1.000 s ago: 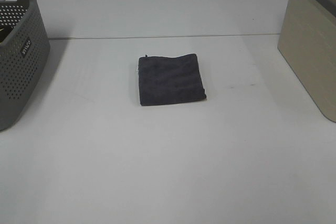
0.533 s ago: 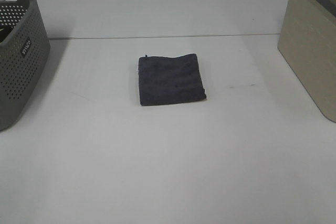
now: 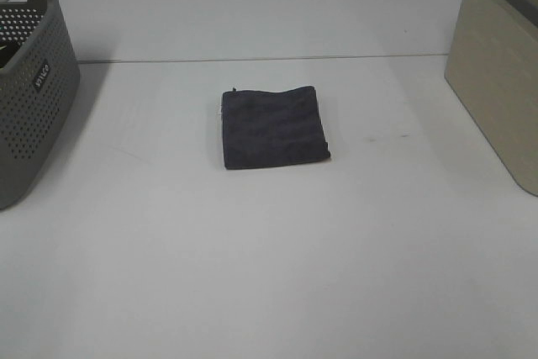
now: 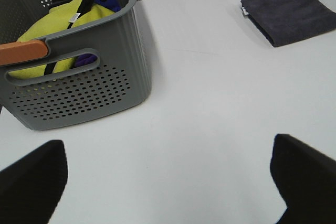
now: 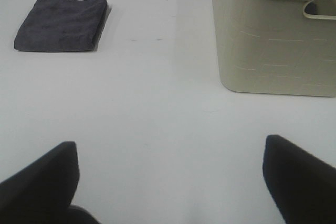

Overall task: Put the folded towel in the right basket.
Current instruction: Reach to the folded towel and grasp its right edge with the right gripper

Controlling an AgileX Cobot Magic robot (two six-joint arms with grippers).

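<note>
1. On the middle of the table (image 3: 269,275) lies the folded towel (image 3: 274,127). It is flat, dark and neat.
2. Nothing has changed in the last second. The towel is in the same spot and nothing has touched it.
3. The left gripper (image 4: 168,182) is spread wide and holds nothing. It hangs near the gray basket (image 4: 79,77), which has a yellow cloth (image 4: 58,24) inside.
4. The right gripper (image 5: 168,182) is spread wide too and holds nothing. It is well apart from the towel.
5. The right basket (image 3: 496,81) stands at the far right edge, well apart from the towel.
6. So the job has not really started, I think. The right gripper most likely needs to reach the towel first and pinch it.
</note>
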